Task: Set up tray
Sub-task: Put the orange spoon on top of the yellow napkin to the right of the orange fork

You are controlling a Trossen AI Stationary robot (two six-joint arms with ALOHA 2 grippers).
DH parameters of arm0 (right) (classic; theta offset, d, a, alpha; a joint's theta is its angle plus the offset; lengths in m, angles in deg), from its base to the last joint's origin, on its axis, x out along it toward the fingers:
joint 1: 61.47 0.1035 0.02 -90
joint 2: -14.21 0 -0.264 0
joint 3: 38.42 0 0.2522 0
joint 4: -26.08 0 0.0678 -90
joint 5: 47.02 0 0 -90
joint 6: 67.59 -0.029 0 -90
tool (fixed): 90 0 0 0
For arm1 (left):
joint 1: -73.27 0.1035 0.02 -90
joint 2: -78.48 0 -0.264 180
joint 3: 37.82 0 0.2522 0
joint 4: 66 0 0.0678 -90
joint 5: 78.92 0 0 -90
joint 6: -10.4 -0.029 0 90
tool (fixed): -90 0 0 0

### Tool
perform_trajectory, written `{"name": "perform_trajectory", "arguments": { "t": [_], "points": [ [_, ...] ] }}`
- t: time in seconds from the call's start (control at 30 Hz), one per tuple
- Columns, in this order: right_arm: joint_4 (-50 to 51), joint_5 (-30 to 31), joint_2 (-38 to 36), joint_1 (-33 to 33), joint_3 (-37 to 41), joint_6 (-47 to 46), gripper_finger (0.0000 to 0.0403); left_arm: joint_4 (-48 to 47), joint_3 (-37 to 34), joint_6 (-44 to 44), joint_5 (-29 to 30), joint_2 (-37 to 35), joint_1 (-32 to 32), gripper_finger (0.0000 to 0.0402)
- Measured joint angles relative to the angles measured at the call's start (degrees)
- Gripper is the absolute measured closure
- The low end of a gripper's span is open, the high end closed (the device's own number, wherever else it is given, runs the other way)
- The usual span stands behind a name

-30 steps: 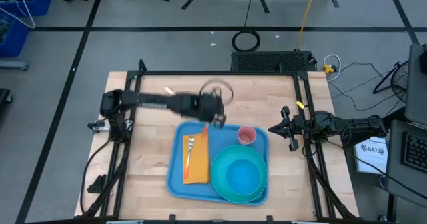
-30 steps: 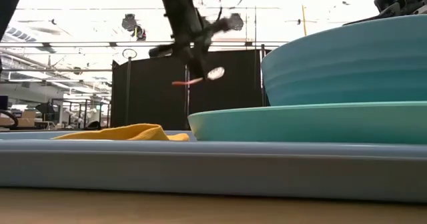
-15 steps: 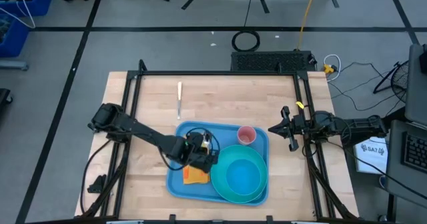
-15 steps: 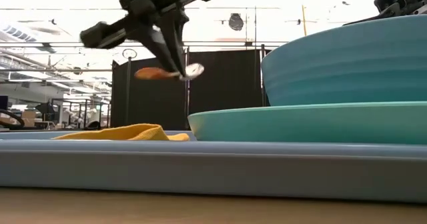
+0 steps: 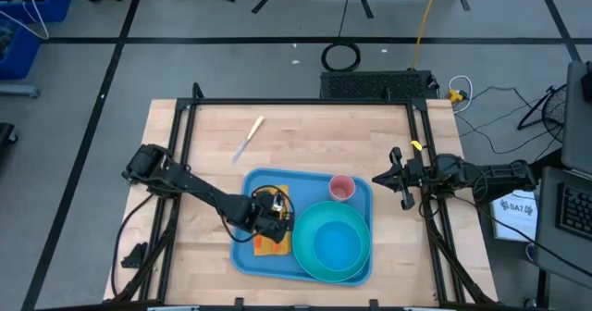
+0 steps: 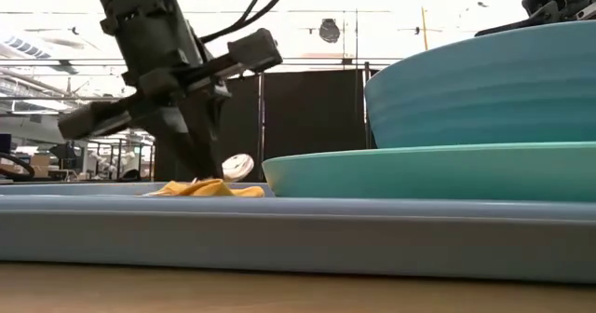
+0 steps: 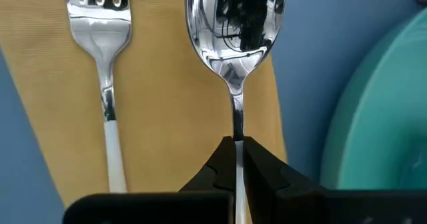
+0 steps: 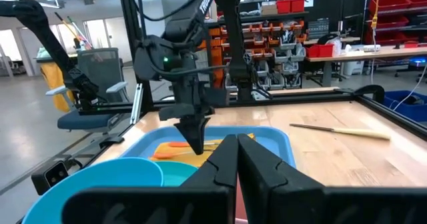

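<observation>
Left gripper (image 7: pixel 237 159) over the blue tray (image 5: pixel 239 252).
Fingers clamped on a spoon (image 7: pixel 235 44) handle, above the yellow napkin (image 7: pixel 167 111), beside the fork (image 7: pixel 101 37); right gripper (image 5: pixel 396 178) off-tray, fingers together.

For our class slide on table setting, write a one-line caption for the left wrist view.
Left gripper jaws shut on a spoon, holding it over the yellow napkin beside the fork.

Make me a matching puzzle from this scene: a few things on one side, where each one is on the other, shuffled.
Things:
1. spoon
2. fork
3. knife
4. cup

Places:
A. bare wood, off the tray
B. on the napkin, not held
C. tray corner beside the bowl
D. gripped by the left gripper

Pairs: 1-D, 2-B, 3-A, 4-C
</observation>
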Motion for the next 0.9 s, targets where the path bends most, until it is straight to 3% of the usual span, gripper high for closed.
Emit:
{"name": "perform_trajectory", "arguments": {
  "t": [0.77,0.9],
  "points": [
    [0.02,-0.82,0.00,0.00,-0.02,-0.04,0.0399,-0.41,-1.70,1.36,-4.71,0.00,1.64,0.0393],
    [0.02,-1.53,0.00,0.04,-0.01,-0.04,0.0399,-0.43,-1.69,0.83,-4.78,0.00,2.17,0.0378]
  ]
}}
